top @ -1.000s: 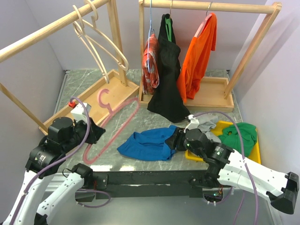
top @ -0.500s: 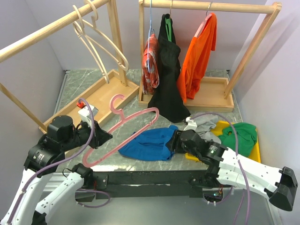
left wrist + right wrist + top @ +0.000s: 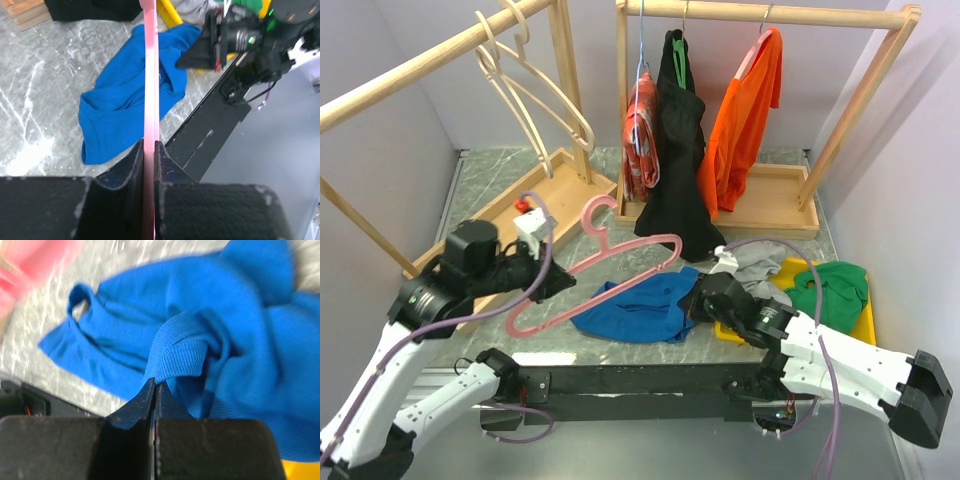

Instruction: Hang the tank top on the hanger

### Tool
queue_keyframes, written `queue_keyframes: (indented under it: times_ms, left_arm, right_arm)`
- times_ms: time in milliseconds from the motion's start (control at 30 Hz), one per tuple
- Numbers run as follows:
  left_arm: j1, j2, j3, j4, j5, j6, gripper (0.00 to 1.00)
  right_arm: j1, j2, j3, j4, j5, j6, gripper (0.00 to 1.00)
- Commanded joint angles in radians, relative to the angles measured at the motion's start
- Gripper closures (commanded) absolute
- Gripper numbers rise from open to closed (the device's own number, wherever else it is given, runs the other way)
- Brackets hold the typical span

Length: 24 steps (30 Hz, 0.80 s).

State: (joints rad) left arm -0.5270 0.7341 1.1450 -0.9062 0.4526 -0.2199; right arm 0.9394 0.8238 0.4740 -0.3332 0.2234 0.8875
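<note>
My left claw (image 3: 149, 152) clamped on the hanger (image 3: 151, 75), far end cropped in wrist view, right claw (image 3: 153, 390) pinching tank top (image 3: 240, 340), marble table (image 3: 485, 185), lilac walls (image 3: 380, 140).

- White-shelled left arm (image 3: 440, 410), with round black joint housings and a lilac cable (image 3: 535, 285) looping alongside it.
- White-shelled right arm (image 3: 850, 365), with a black end cap and a matching lilac lead.
- On the left gripper (image 3: 149, 144), matte black wedge-shaped fingers (image 3: 127, 170) with a grainy surface.

the hanger (image 3: 151, 75) shows only edge-on in the left wrist view, cut off at the top, and as a pink corner blur in the right wrist view, where the tank top (image 3: 240, 340) runs past the right edge.
</note>
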Motion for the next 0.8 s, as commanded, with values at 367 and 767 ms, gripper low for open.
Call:
queue_keyframes:
  times_ms: [367,767]
  left_arm:
    - [-0.102,-0.039,-0.054,0.251,-0.006,0.318,0.99]
    - [-0.102,-0.035,-0.099,0.211,0.003,0.435,0.99]
  right_arm:
    - [-0.352,-0.189,0.132,-0.067,-0.078,-0.186,1.0]
    - [-0.363,-0.281,0.147,-0.069,-0.102,-0.196,1.0]
